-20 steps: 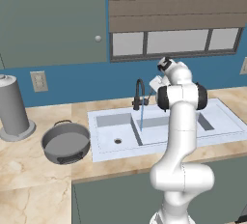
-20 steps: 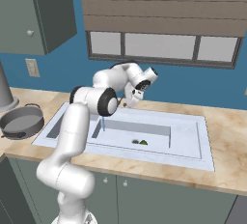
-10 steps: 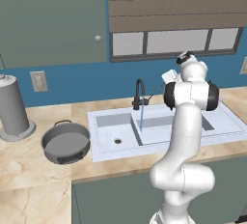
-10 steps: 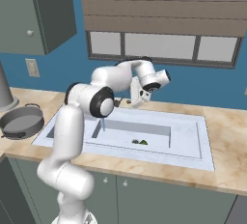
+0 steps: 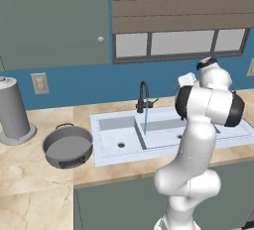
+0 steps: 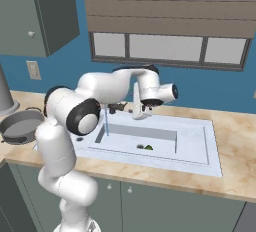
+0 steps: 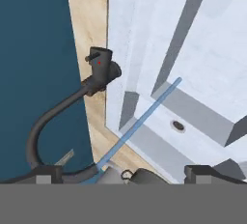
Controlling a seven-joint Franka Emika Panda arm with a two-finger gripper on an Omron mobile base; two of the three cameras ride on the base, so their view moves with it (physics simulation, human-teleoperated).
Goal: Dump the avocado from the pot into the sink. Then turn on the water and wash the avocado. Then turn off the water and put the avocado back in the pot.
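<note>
A deep blue wall (image 5: 74, 83) is seen behind the beige marble table (image 5: 30, 174) — a slatted blind (image 5: 178, 3) is drawn over the window (image 5: 181, 43), grey-green cabinets (image 5: 49, 21) are hung at the left, and a pale outlet (image 5: 39, 83) is set beneath.

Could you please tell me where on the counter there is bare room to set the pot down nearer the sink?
Bare counter lies in front of the pot, and a strip runs between the pot and the sink. Another patch lies right of the sink. It is crowded left of the pot, by the grey cylinder, and around the running faucet.
</note>
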